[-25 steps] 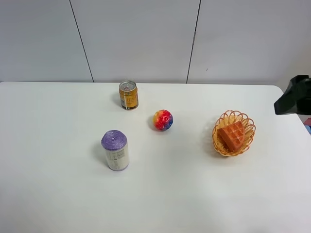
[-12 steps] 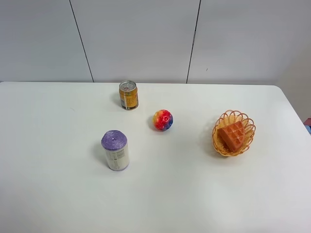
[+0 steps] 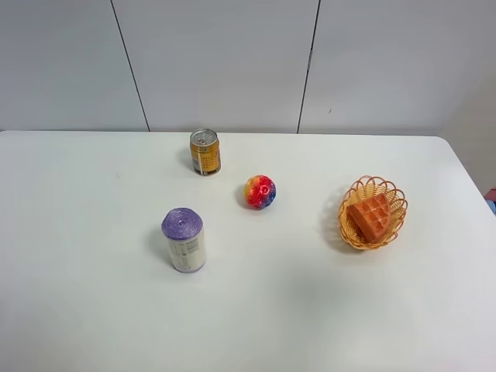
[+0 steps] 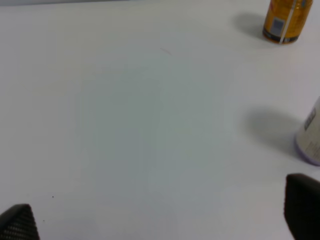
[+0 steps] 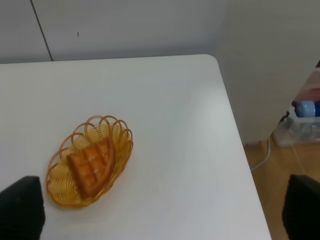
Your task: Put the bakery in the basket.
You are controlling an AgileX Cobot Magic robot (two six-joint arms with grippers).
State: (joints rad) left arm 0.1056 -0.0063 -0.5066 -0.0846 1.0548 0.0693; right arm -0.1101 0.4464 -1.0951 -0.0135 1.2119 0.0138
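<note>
The bakery, an orange-brown waffle wedge (image 3: 370,216), lies inside the oval orange basket (image 3: 372,184) on the right side of the white table. The right wrist view shows the waffle (image 5: 91,165) in the basket (image 5: 107,123) as well. My right gripper (image 5: 160,210) is open and empty, back from the basket near the table's right edge. My left gripper (image 4: 160,220) is open and empty over bare table on the left. Neither gripper shows in the exterior high view.
A gold drink can (image 3: 205,151) stands at the back middle, also seen in the left wrist view (image 4: 284,20). A purple-lidded can (image 3: 184,239) stands left of centre. A multicoloured ball (image 3: 260,191) lies mid-table. A plastic box (image 5: 305,122) sits on the floor beyond the right edge.
The dark right arm, seen at the right edge of the exterior high view one second ago, has withdrawn out of that view. The objects have not moved.
</note>
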